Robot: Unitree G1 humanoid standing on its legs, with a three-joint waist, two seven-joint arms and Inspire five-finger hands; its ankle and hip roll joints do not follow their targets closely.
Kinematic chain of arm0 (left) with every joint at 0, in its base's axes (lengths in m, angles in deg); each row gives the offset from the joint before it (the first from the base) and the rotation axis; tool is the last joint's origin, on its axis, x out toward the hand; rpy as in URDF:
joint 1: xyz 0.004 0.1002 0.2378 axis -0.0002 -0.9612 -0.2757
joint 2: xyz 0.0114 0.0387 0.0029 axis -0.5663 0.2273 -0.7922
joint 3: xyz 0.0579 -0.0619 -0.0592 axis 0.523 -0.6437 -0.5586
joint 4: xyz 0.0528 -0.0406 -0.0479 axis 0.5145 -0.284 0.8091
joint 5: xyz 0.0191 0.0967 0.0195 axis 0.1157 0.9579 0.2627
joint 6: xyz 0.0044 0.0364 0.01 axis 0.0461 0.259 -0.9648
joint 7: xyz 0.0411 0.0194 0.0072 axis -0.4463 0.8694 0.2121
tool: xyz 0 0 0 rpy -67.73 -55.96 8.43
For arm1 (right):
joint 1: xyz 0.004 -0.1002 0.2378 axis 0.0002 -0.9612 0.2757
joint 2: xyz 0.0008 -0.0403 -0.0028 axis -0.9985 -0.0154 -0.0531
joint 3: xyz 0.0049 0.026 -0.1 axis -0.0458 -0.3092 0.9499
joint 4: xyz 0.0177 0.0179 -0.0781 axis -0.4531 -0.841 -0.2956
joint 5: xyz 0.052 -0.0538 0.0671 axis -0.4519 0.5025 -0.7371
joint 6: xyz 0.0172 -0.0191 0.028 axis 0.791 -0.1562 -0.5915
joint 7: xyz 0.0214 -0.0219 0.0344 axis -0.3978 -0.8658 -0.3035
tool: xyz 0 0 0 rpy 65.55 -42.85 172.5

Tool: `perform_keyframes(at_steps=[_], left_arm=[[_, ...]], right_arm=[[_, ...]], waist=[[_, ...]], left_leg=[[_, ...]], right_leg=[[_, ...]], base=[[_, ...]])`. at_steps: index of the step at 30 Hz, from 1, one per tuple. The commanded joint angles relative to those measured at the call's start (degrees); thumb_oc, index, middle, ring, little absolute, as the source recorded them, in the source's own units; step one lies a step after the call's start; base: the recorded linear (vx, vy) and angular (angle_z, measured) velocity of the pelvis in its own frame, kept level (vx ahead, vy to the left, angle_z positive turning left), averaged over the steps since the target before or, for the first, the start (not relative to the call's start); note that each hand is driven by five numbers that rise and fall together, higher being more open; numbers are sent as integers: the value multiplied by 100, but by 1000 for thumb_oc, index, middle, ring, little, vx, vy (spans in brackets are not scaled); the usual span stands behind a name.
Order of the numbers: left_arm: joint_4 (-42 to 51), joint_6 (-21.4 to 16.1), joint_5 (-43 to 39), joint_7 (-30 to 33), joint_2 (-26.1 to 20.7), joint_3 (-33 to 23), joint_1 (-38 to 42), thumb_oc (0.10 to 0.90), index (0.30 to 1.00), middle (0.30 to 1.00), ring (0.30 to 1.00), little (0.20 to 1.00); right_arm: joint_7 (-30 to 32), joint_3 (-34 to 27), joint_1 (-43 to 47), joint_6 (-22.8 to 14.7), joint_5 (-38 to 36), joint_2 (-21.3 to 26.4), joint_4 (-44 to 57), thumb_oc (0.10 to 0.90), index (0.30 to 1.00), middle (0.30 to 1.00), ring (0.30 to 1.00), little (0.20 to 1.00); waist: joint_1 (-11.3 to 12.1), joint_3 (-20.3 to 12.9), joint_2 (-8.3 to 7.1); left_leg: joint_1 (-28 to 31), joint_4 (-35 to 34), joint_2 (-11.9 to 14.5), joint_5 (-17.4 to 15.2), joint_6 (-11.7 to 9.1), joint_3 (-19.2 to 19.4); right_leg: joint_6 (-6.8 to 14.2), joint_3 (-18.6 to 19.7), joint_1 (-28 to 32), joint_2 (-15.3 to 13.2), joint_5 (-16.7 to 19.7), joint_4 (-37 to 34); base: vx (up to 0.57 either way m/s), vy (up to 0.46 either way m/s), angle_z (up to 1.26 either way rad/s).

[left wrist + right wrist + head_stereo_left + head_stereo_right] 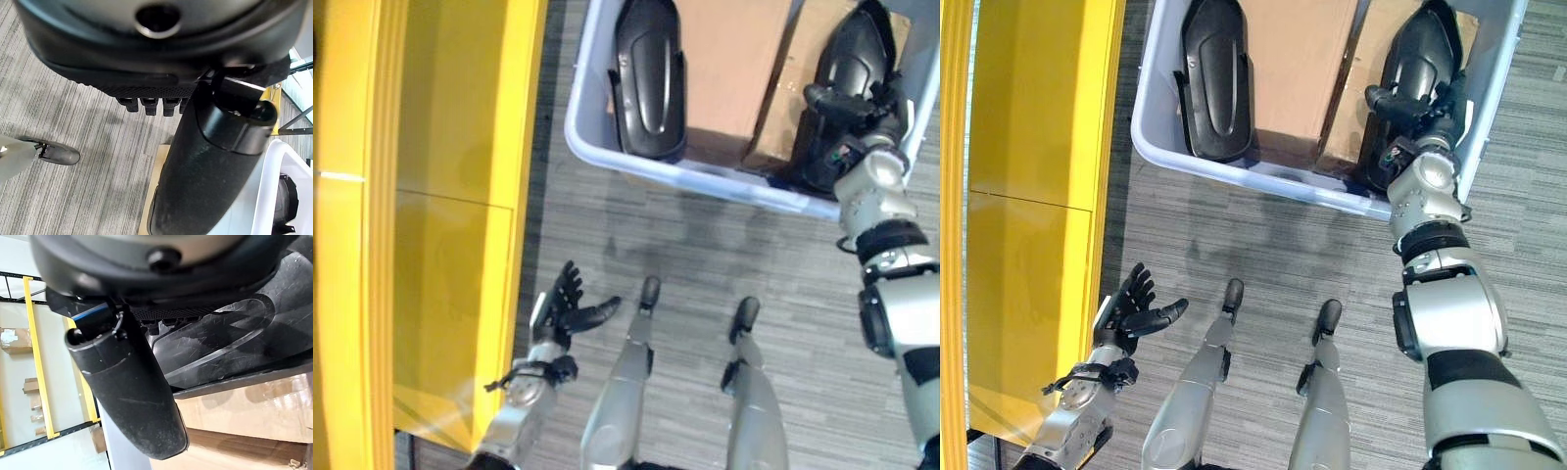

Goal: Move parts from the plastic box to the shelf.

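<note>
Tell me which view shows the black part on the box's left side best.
The left eye view: the left black part lies whole and unobstructed in the plastic box. The right eye view shows it equally whole. The left wrist view catches a sliver past the box rim. The right wrist view shows the other part.

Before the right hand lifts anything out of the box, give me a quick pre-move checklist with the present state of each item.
1. Right hand at the right-hand black part: ok, it lies on that part inside the plastic box.
2. Firm grasp on the part: not yet; the fingers are open.
3. Left hand free: ok, open and holding nothing, above the floor by the yellow shelf.
4. Second black part out of the way: ok, it lies apart at the box's left end.
5. Cardboard between the parts: ok, flat.
</note>
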Motion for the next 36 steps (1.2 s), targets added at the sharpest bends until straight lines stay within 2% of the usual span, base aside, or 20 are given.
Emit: perform_keyframes(at_steps=[1, 6, 7, 15, 18, 20, 26, 27, 30, 32, 33, 34, 35, 36], left_arm=[[361, -440, -159, -32, -321, 168, 3, 900, 1000, 1000, 1000, 1000], [343, -448, -238, 18, -326, 114, -7, 900, 1000, 1000, 1000, 1000], [336, -456, -274, 39, -319, 79, -28, 900, 1000, 1000, 1000, 1000], [365, -401, -364, 116, -299, -5, -116, 900, 1000, 1000, 1000, 1000], [441, -379, -376, 130, -315, -54, -179, 900, 1000, 1000, 1000, 1000], [445, -369, -369, 137, -315, -70, -195, 900, 1000, 1000, 1000, 1000], [543, -369, -257, 153, -309, -185, -300, 900, 1000, 1000, 1000, 1000], [571, -358, -222, 151, -305, -210, -322, 900, 1000, 1000, 1000, 1000], [567, -330, -156, 150, -296, -236, -368, 900, 1000, 1000, 1000, 1000], [615, -320, -39, 121, -271, -320, -443, 900, 1000, 1000, 1000, 1000], [617, -320, -38, 122, -276, -314, -447, 900, 1000, 1000, 1000, 1000], [644, -330, 58, 124, -255, -375, -487, 900, 1000, 1000, 1000, 1000], [648, -328, 61, 126, -258, -371, -493, 900, 1000, 1000, 1000, 1000], [658, -333, 105, 126, -241, -406, -506, 900, 1000, 1000, 1000, 1000]], right_arm=[[-160, 421, 511, -295, -139, 351, 550, 900, 1000, 1000, 1000, 1000], [-108, 650, 518, -468, -141, 195, 1286, 900, 1000, 1000, 1000, 1000], [-86, 725, 453, -556, -152, 132, 1766, 900, 1000, 1000, 1000, 1000], [-16, 804, -62, -841, -205, -80, 3459, 900, 1000, 1000, 1000, 1000], [64, 806, -469, -952, 98, -11, 4443, 900, 1000, 1000, 1000, 1000], [89, 799, -557, -960, 189, -2, 4637, 900, 1000, 1000, 1000, 1000], [225, 688, -1155, -989, 1058, 188, 5828, 900, 1000, 1000, 1000, 1000], [270, 648, -1317, -972, 1388, 268, 6084, 900, 1000, 1000, 1000, 1000], [350, 549, -1602, -933, 1775, 324, 6408, 900, 1000, 1000, 1000, 1000], [505, 375, -1995, -796, 2710, 583, 6847, 900, 1000, 1000, 1000, 1000], [511, 363, -2017, -786, 2723, 581, 6867, 900, 1000, 1000, 1000, 1000], [617, 273, -2234, -668, 3405, 709, 7044, 900, 1000, 1000, 1000, 1000], [625, 263, -2256, -656, 3422, 704, 7066, 900, 1000, 1000, 1000, 1000], [701, 183, -2409, -602, 3747, 768, 7172, 900, 1000, 1000, 1000, 1000]], waist=[[90, -156, 67], [0, -152, -35], [-42, -139, -88], [-205, -111, -295], [-286, -128, -389], [-300, -146, -407], [-377, -218, -512], [-408, -240, -533], [-433, -264, -556], [-495, -295, -581], [-489, -300, -581], [-521, -316, -590], [-517, -320, -590], [-543, -322, -600]], left_leg=[[387, 135, -35, -594, 126, -165], [379, 155, -33, -579, 115, -147], [418, 155, -22, -604, 110, -137], [466, 197, -9, -625, 102, -95], [501, 220, -6, -637, 95, -100], [497, 214, -6, -618, 95, -97], [575, 206, 7, -636, 105, -74], [602, 192, 16, -637, 103, -64], [639, 170, 23, -642, 108, -60], [672, 164, 29, -653, 118, -54], [674, 164, 30, -654, 118, -55], [683, 170, 34, -665, 122, -54], [685, 171, 34, -667, 122, -54], [693, 172, 38, -672, 124, -50]], right_leg=[[109, -65, -329, -193, -872, 1050], [94, -20, -314, -175, -809, 988], [91, -8, -280, -161, -839, 988], [80, -8, -180, -143, -796, 932], [80, -6, -106, -158, -765, 893], [82, -4, -98, -159, -737, 865], [89, -6, 24, -154, -699, 768], [94, 0, 56, -151, -685, 738], [97, 11, 103, -145, -670, 704], [102, 6, 159, -138, -670, 678], [102, 4, 162, -137, -670, 675], [108, 10, 178, -139, -668, 667], [109, 9, 181, -138, -668, 665], [113, 11, 194, -139, -668, 660]], base=[[0, 0, 0], [0, 0, 0], [0, 0, 0], [0, 0, 0], [0, 0, 0], [0, 0, 0], [0, 0, 0], [0, 0, 0], [0, 0, 0], [2, 6, -2], [0, 0, 0], [0, 0, 0], [0, 0, 0], [0, 0, 0]])
